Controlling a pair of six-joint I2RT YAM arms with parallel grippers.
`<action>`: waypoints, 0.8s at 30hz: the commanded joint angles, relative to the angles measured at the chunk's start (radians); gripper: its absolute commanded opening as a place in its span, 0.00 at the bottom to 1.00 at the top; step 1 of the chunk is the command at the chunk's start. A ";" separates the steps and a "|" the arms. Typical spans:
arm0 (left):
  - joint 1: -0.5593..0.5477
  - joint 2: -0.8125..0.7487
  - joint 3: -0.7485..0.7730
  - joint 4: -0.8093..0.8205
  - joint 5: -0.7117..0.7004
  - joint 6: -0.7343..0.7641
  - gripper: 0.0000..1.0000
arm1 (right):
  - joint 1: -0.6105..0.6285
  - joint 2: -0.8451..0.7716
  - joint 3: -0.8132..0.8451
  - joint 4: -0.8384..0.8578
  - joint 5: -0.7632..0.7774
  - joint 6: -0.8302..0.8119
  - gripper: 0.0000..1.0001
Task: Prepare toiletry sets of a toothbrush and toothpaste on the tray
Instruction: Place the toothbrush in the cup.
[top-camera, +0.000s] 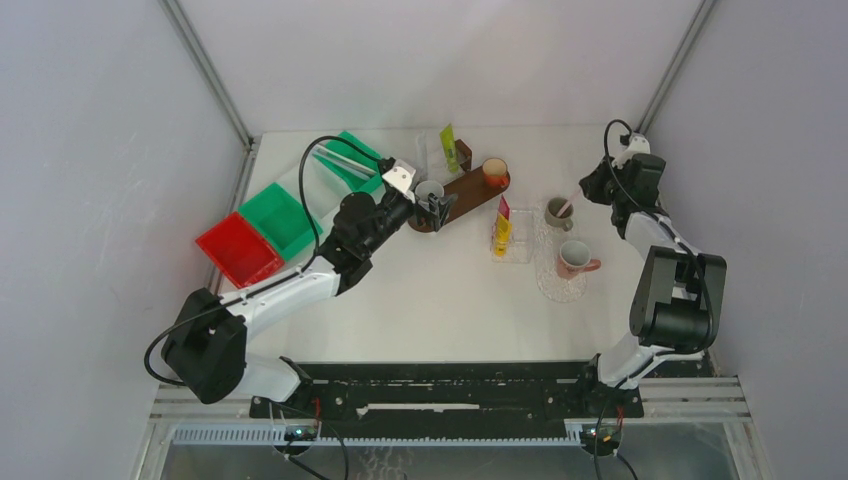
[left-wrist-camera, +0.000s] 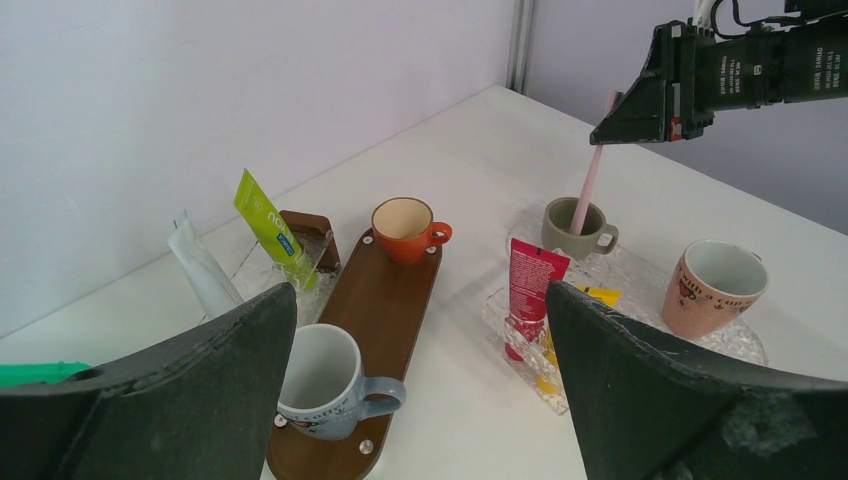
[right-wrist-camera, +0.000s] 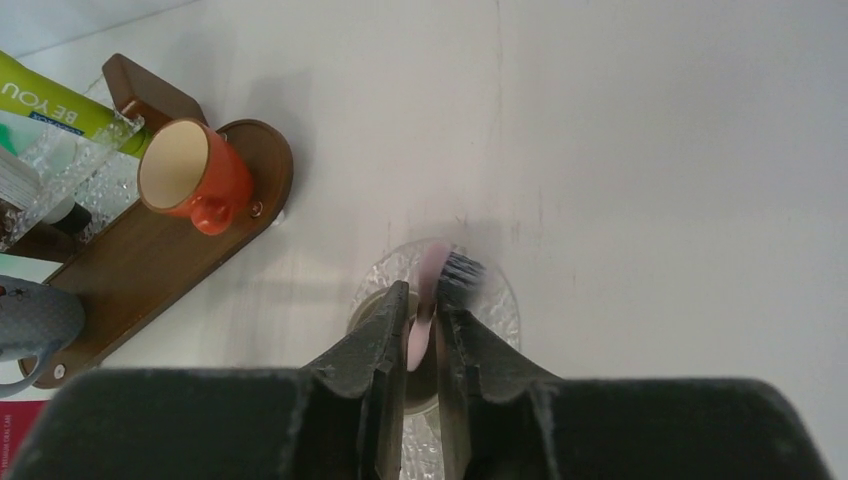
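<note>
Pink toothbrush (left-wrist-camera: 586, 190) is leaning in grey-brown mug (left-wrist-camera: 572, 236) on glass tray (left-wrist-camera: 640, 272), R gripper (right-wrist-camera: 425, 303) flanking it narrowly, grip unclear. Only R wrist cam is showing dark bristles (right-wrist-camera: 462, 270); L gripper (left-wrist-camera: 420, 292) is gaping wide.

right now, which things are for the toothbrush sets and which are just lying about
For the job: pink toothbrush, brown-grey mug, pink mug, orange cup, grey mug, green tube, red tube, wooden tray, glass tray.
Lying about: red bin, green bin beside it.
</note>
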 joint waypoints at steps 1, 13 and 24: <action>0.006 -0.039 -0.022 0.048 0.017 -0.011 0.98 | -0.010 0.004 0.048 0.010 -0.035 0.024 0.25; 0.006 -0.044 -0.027 0.048 0.017 -0.010 0.98 | -0.036 0.016 0.058 -0.017 -0.078 0.036 0.43; 0.006 -0.045 -0.027 0.048 0.015 -0.009 0.98 | -0.051 0.011 0.058 -0.030 -0.115 0.035 0.44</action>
